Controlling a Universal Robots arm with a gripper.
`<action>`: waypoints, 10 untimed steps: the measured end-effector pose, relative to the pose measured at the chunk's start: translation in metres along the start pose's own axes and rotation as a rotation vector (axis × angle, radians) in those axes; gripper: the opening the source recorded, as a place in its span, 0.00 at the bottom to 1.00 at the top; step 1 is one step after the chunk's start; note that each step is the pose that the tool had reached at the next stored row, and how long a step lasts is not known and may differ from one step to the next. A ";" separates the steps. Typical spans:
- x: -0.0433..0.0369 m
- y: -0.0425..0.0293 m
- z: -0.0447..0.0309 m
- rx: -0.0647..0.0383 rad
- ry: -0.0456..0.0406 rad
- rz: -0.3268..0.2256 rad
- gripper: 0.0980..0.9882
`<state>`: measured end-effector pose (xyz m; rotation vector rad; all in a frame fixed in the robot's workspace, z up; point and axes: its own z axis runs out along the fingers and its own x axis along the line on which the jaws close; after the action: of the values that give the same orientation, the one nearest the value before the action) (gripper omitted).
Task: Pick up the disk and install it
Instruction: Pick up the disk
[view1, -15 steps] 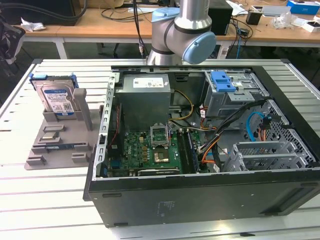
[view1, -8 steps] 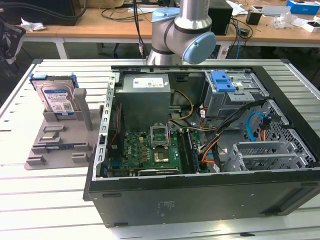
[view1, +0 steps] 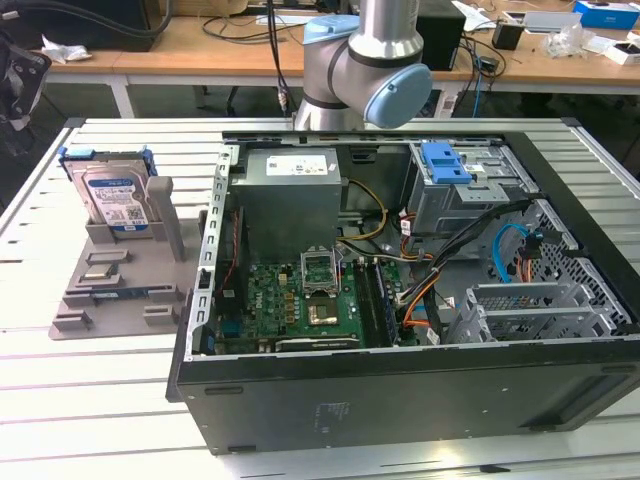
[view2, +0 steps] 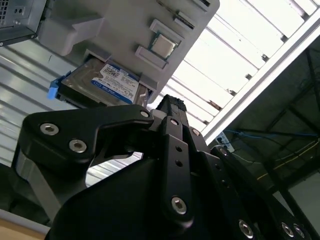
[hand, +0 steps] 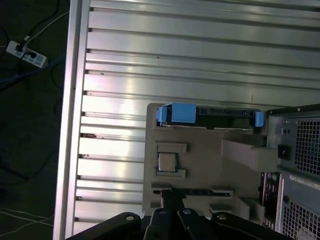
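Observation:
The disk is a silver hard drive with a white-and-blue label and blue rails. It stands upright in a slot of the grey stand, at the exterior view's left. In the second wrist view the disk shows its label, and in the first wrist view the disk is seen edge-on from above. My black gripper hangs well above the stand, apart from the disk. In the second wrist view the gripper looks shut with nothing in it.
An open computer case lies right of the stand, with a grey drive bay topped by a blue plastic bracket. A small chip sits on the stand. The slatted table's edge runs beside it, with cables on the floor beyond.

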<state>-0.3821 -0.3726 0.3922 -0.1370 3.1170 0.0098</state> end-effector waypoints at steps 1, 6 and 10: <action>0.0001 0.0001 0.0000 0.000 0.0001 -0.008 0.01; 0.0001 0.0001 0.0000 0.000 0.0003 -0.055 0.01; 0.0000 0.0001 0.0000 -0.001 0.0005 -0.089 0.01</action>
<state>-0.3821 -0.3725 0.3922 -0.2758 3.1081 0.0100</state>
